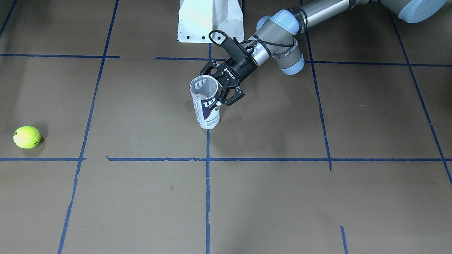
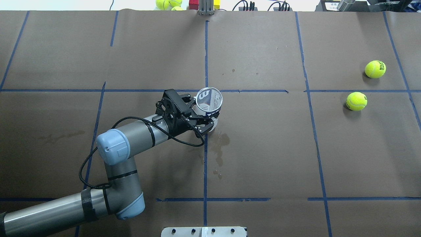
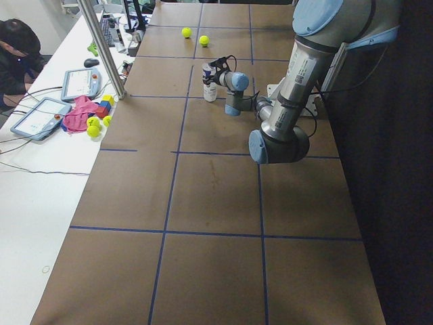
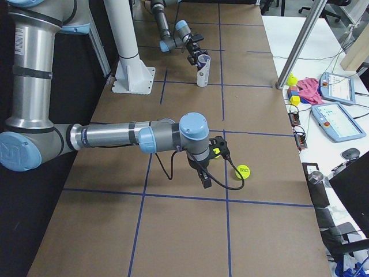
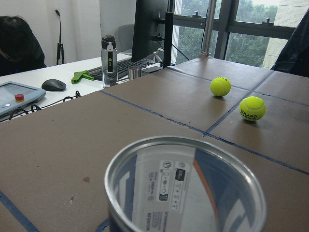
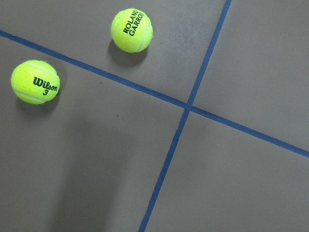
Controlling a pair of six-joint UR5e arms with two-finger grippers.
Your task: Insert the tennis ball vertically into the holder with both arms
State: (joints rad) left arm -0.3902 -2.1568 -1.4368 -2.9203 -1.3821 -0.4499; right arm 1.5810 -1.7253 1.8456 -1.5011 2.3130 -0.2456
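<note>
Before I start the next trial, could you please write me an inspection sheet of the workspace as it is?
Surface: brown paper-covered table with blue tape grid; dark stain near centre.
Job's things: Wilson tennis-ball can upright, no ball seen inside; Roland Garros ball and Wilson 3 ball loose, apart.
Clutter: spare tennis balls, coloured blocks, pink cloth on the side desk.
Grippers: left gripper appears closed around the can; right gripper over the balls, open.
Cables: black cable looped along the left arm.
Surroundings: white pedestal base; person seated by two teach pendants.
</note>
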